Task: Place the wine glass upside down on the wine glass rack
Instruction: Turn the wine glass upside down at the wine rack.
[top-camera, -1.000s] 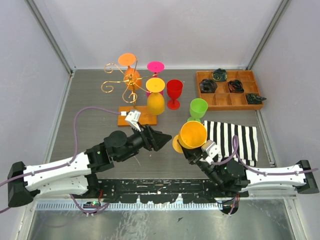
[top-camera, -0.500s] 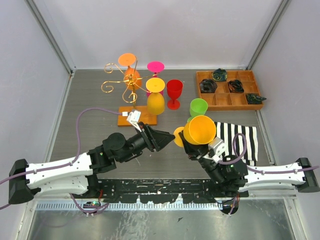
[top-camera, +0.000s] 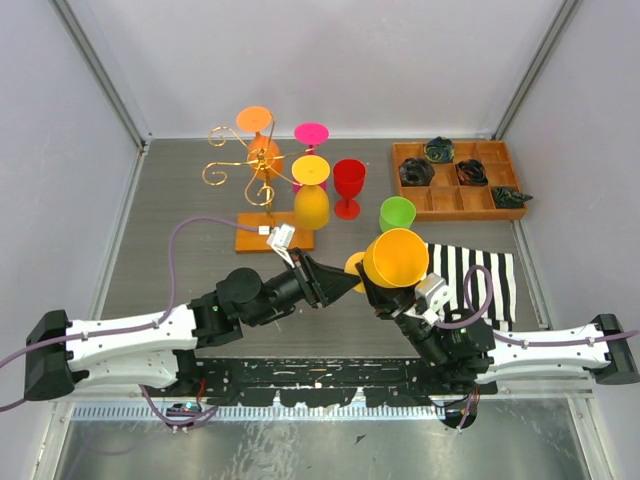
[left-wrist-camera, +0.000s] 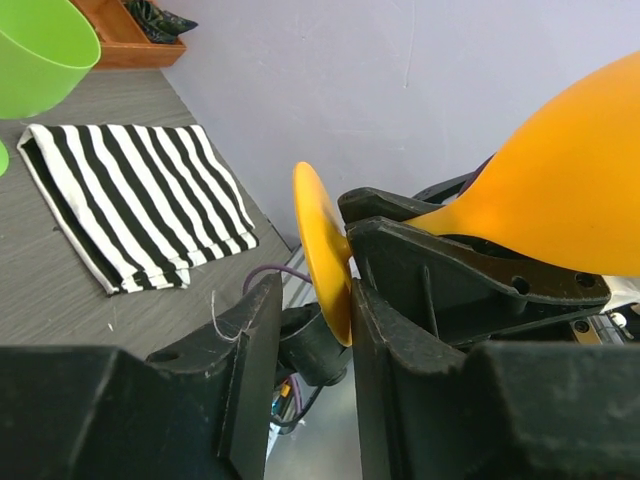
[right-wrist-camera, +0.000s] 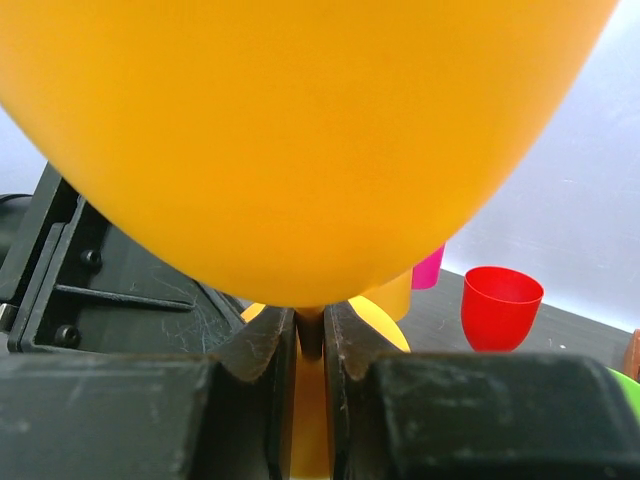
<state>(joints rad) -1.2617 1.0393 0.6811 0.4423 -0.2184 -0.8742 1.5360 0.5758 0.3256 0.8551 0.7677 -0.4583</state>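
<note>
A yellow-orange plastic wine glass (top-camera: 398, 257) is held tilted above the grey table (top-camera: 170, 215) at the centre of the top view, well apart from the thin gold wire rack (top-camera: 240, 160) on its orange-brown wooden base (top-camera: 262, 240) at upper left. The right gripper (top-camera: 374, 288) is clamped on the stem. The left gripper (top-camera: 345, 283) has its fingers (left-wrist-camera: 400, 330) apart on either side of the glass's foot, with a gap on one side.

Between the glass and the rack is a red glass (top-camera: 349, 183), and just behind the held glass is a green glass (top-camera: 397, 213), both upright. A striped cloth (top-camera: 470, 280) lies just right, and a compartmented wooden tray (top-camera: 462, 205) lies beyond it. Orange, pink and yellow glasses hang upside down, leaving much of the rack's post in view.

The bowl fills the right wrist view and hides the stem from above. Bare table lies left of the rack base.
</note>
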